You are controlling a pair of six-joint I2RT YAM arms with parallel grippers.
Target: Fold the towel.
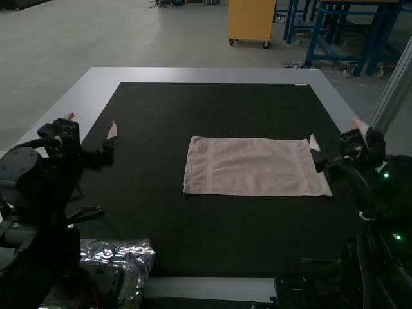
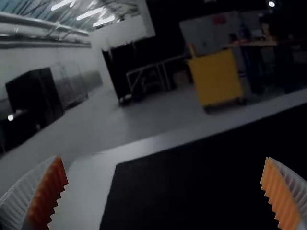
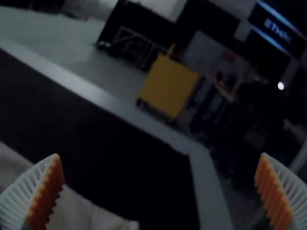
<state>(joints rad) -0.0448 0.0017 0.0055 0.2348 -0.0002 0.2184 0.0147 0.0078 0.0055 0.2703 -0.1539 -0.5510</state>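
Observation:
The pinkish towel (image 1: pixel 254 167) lies flat on the dark mat, a wide rectangle right of the middle in the high view; whether it is folded I cannot tell. My left gripper (image 1: pixel 91 125) stands well to the towel's left, and its fingers are wide apart with nothing between them in the left wrist view, where the gripper (image 2: pixel 165 196) shows again. My right gripper (image 1: pixel 336 132) is at the towel's right end, open; in the right wrist view the gripper (image 3: pixel 159 194) has part of the towel (image 3: pixel 79 211) beyond one finger.
A black mat (image 1: pixel 174 238) covers most of the light table (image 1: pixel 199 75). Crumpled silvery packaging (image 1: pixel 138 254) lies at the near left, beside the left arm's base. The right arm's dark links stand at the table's right side.

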